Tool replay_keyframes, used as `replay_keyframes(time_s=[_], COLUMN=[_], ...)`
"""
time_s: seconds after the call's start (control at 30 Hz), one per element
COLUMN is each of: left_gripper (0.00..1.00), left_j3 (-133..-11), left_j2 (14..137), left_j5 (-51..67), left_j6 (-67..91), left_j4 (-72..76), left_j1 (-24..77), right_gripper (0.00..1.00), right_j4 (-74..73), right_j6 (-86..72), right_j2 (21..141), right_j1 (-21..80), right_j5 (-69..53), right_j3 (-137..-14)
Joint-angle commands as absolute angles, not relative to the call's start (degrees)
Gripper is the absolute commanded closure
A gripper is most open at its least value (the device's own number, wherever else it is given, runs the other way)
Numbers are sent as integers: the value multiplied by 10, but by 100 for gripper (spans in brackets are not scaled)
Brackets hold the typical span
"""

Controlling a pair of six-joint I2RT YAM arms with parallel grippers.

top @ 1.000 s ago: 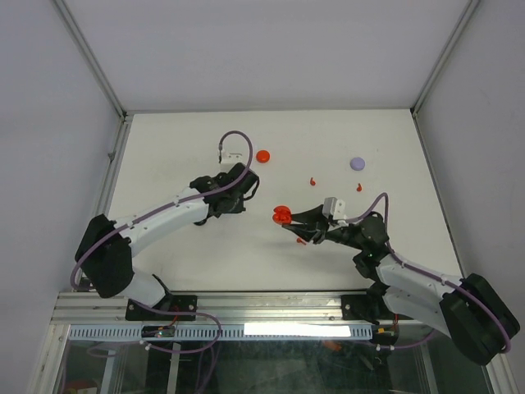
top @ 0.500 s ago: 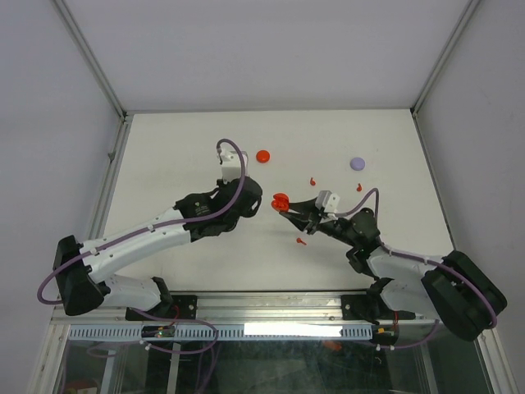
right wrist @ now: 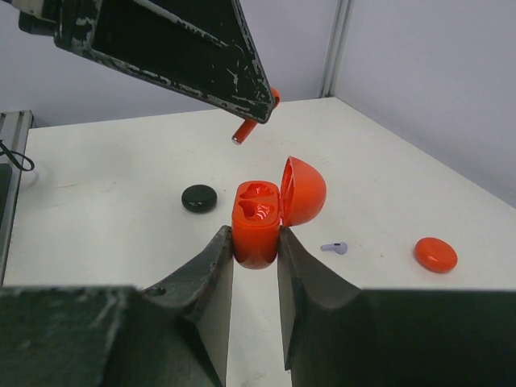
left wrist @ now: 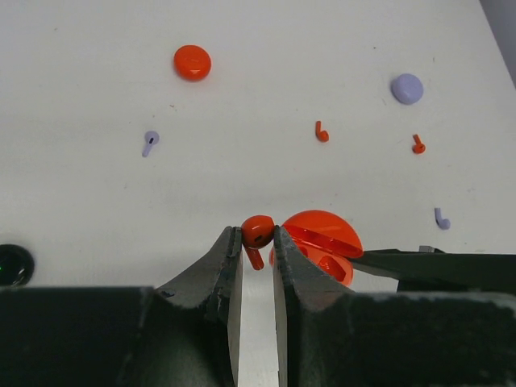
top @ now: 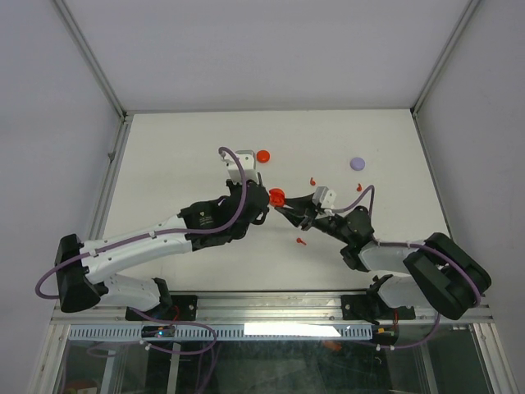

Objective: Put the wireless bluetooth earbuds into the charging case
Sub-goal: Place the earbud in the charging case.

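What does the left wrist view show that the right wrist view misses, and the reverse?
Only the left wrist view: the lavender round plastic disc, two loose red plastic earbuds and a second lavender earbud.
Only the right wrist view: the right gripper clamped on the body of the open red plastic charging case.
Both: that case, the left gripper pinching a red comma-shaped plastic earbud, the black round disc, the red round disc and one lavender plastic earbud.

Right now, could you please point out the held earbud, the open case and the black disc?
Held earbud point(left wrist: 258, 230): left wrist view, head.
Open case point(right wrist: 256, 238): right wrist view, base.
Black disc point(right wrist: 198, 197): right wrist view, top.
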State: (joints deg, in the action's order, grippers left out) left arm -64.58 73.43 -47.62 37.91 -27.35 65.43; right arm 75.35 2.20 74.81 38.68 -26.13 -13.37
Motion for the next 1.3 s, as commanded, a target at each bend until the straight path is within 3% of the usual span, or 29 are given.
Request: replay_keyframes(time_s=[0.0, 0.83, 1.27], left_gripper=[88, 88, 88], left_j3=[-663, -631, -603], left_j2=[736, 753, 739], left_j5=[-493, -479, -538], left_j6=[375, 403, 392], left_j4=[-204, -161, -157], left_j1=[664, 685, 696], right_gripper=[100, 100, 100], right_j4=[822, 827, 828], right_j6=[15, 3, -6], right_j2=[745, 723, 718], right_j1=[391, 393, 394], right_j5=[-252, -241, -238], right_j3=[-155, -148, -146])
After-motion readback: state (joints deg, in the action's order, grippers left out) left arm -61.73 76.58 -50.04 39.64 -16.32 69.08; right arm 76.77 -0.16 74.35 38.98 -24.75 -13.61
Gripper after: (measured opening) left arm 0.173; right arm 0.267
